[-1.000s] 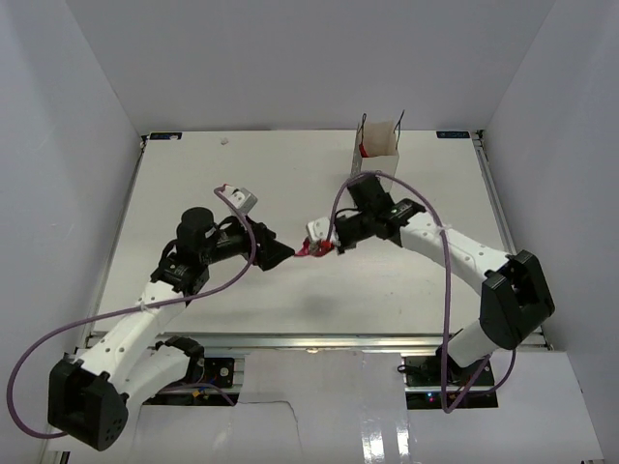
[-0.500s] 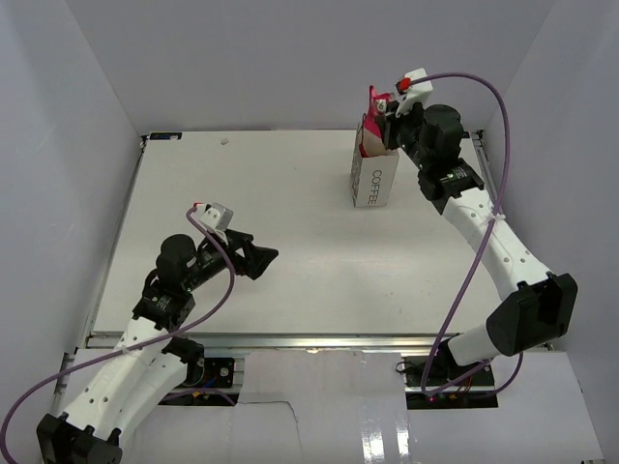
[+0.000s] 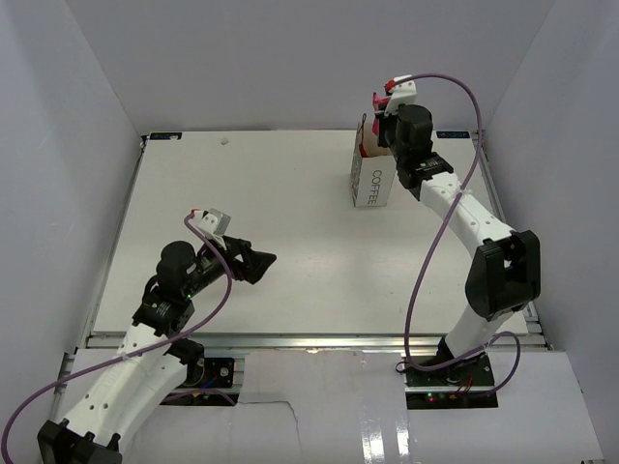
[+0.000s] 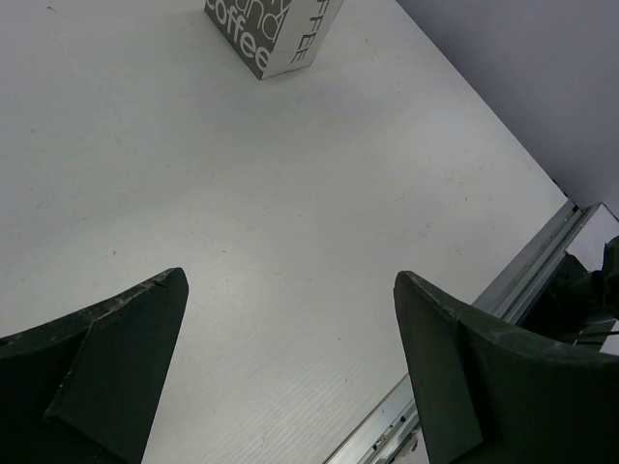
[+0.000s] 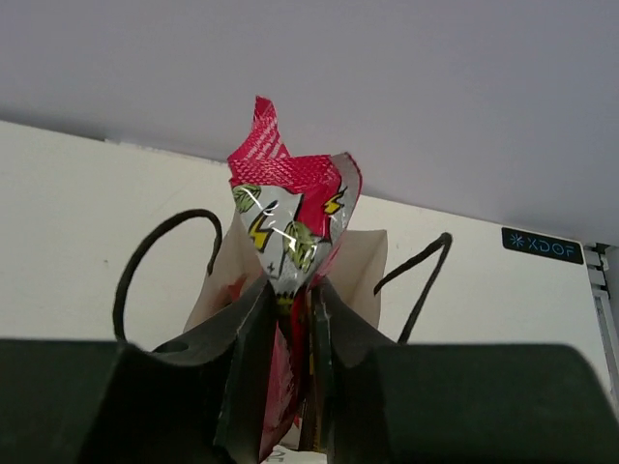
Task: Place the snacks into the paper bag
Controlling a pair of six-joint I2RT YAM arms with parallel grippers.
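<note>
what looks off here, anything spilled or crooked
Nothing spilled. The paper bag stands upright. Only oddity: the pink-red snack pinched in the right claw is crumpled, poking up above the bag's mouth.

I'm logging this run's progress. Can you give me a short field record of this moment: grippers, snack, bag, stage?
left gripper: open, empty, hovering over the table
right gripper: shut on a pink-red snack
snack: pinched upright between the fingers, at the bag's mouth, not released
bag: upright at the table's far side, both handles standing up
stage: drop into the bag not yet done
</note>
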